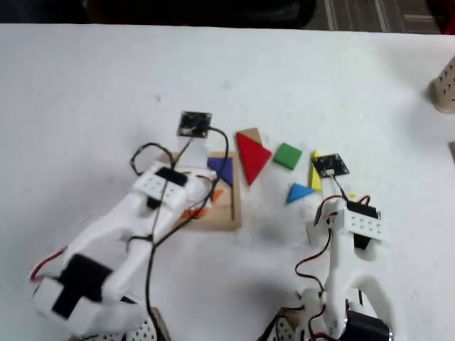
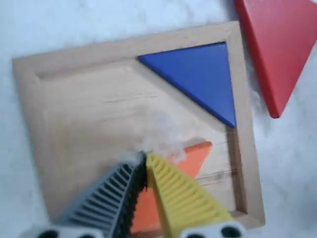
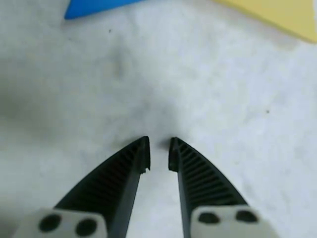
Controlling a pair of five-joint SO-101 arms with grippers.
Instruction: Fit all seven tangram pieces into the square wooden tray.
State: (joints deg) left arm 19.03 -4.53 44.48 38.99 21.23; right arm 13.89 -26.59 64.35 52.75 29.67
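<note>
The left gripper (image 2: 143,166), fingers shut tight on nothing, points at the orange piece (image 2: 190,156) inside the wooden tray (image 2: 124,47), just left of the middle in the high view, likely nudging it snug. Next the right gripper (image 3: 158,151), a bit open and empty, should fetch the light blue triangle (image 1: 300,192) near it.

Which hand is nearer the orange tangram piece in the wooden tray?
Left. The left hand is directly over the orange tangram piece; the right hand is outside the wooden tray, over bare table.
</note>
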